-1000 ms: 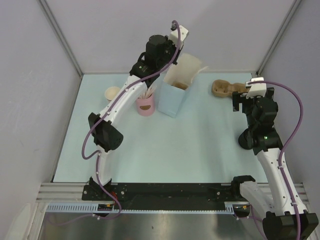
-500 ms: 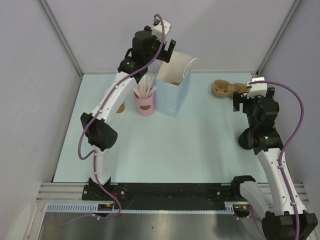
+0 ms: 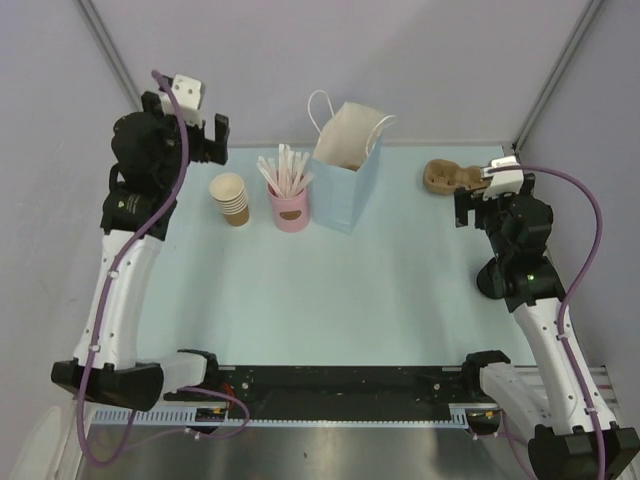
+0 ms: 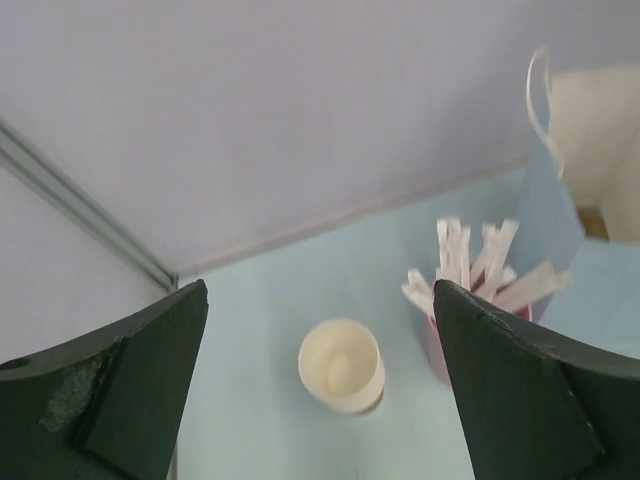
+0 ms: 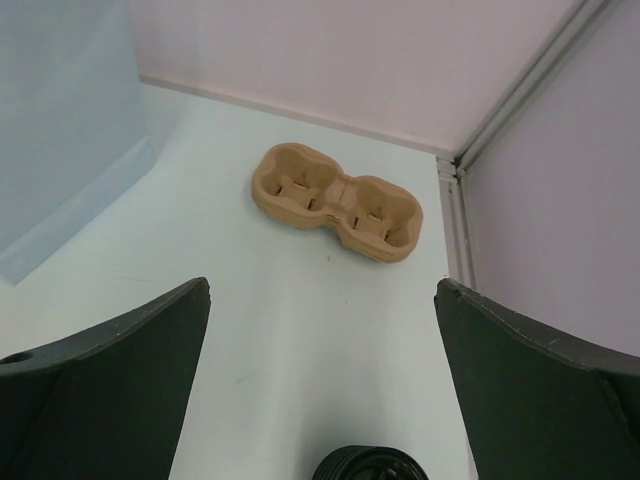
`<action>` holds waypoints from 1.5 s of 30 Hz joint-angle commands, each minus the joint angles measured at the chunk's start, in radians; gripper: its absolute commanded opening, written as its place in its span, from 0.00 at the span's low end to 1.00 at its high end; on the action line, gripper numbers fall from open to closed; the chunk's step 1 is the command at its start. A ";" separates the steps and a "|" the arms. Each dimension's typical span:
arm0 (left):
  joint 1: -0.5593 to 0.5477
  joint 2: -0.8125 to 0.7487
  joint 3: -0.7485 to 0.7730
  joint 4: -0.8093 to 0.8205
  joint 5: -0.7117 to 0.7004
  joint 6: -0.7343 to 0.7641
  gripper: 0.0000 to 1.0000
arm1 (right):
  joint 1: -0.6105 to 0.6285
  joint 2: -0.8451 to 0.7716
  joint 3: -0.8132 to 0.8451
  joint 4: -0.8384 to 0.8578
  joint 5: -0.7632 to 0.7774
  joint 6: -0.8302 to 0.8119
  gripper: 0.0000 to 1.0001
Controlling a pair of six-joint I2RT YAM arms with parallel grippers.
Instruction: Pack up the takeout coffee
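The takeout coffee is not visible in any view. The light blue paper bag stands upright at the back middle with its mouth open; I cannot make out what is inside it. My left gripper hangs high at the back left, well left of the bag, open and empty. In the left wrist view, the left gripper frames a stack of tan lidless cups, with the bag at the right edge. My right gripper is open and empty at the right. In the right wrist view, the right gripper faces the cup carrier.
A pink cup of white straws stands between the tan cup stack and the bag. The brown pulp carrier lies at the back right by the wall rail. A black round ribbed part shows at the bottom edge of the right wrist view.
My left arm has swung from above the bag's mouth to the back left corner, and its jaws went from shut to open. The right arm barely shifted.
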 commanded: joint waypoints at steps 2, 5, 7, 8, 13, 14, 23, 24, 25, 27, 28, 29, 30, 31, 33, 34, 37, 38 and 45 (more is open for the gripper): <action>0.092 0.061 -0.218 -0.110 0.135 0.020 0.99 | 0.047 -0.012 0.005 0.003 -0.031 0.012 1.00; 0.102 0.080 -0.274 -0.096 0.187 0.029 0.99 | 0.056 -0.010 0.005 -0.003 -0.041 0.014 1.00; 0.102 0.095 -0.298 -0.063 0.204 0.031 0.99 | 0.058 -0.013 0.005 -0.004 -0.045 0.011 1.00; 0.103 0.100 -0.310 -0.046 0.207 0.028 0.99 | 0.058 -0.016 0.005 -0.006 -0.047 0.011 1.00; 0.109 0.130 -0.374 0.023 0.239 0.025 0.99 | 0.045 -0.036 0.005 -0.012 -0.071 0.015 1.00; 0.109 0.132 -0.382 0.028 0.242 0.034 0.98 | 0.042 -0.038 0.005 -0.015 -0.074 0.017 1.00; 0.123 0.193 -0.385 0.086 0.350 0.097 0.82 | 0.025 -0.034 0.006 -0.020 -0.079 0.009 1.00; 0.131 0.201 -0.387 0.100 0.365 0.095 0.80 | 0.022 -0.033 0.005 -0.021 -0.081 0.008 1.00; 0.134 0.209 -0.390 0.109 0.385 0.092 0.79 | 0.018 -0.030 0.005 -0.021 -0.081 0.008 1.00; 0.143 0.233 -0.394 0.126 0.399 0.086 0.72 | 0.013 -0.025 0.005 -0.020 -0.078 0.006 1.00; 0.146 0.241 -0.394 0.132 0.399 0.082 0.70 | 0.010 -0.027 0.005 -0.020 -0.079 0.006 1.00; 0.148 0.248 -0.400 0.151 0.400 0.079 0.70 | 0.008 -0.025 0.006 -0.020 -0.078 0.005 1.00; 0.152 0.262 -0.403 0.158 0.400 0.077 0.67 | 0.007 -0.027 0.005 -0.021 -0.078 0.005 1.00; 0.155 0.267 -0.407 0.169 0.400 0.072 0.65 | 0.005 -0.025 0.005 -0.023 -0.079 0.005 1.00; 0.160 0.284 -0.410 0.186 0.408 0.068 0.62 | -0.002 -0.022 0.005 -0.021 -0.082 0.005 1.00; 0.160 0.291 -0.410 0.191 0.413 0.068 0.60 | -0.001 -0.021 0.005 -0.024 -0.082 0.003 1.00; 0.160 0.311 -0.407 0.209 0.414 0.065 0.56 | -0.002 -0.016 0.005 -0.026 -0.081 0.002 1.00; 0.160 0.317 -0.399 0.206 0.417 0.066 0.56 | -0.001 -0.013 0.005 -0.026 -0.081 0.000 1.00; 0.160 0.331 -0.394 0.211 0.420 0.062 0.46 | -0.001 -0.010 0.005 -0.032 -0.082 -0.004 1.00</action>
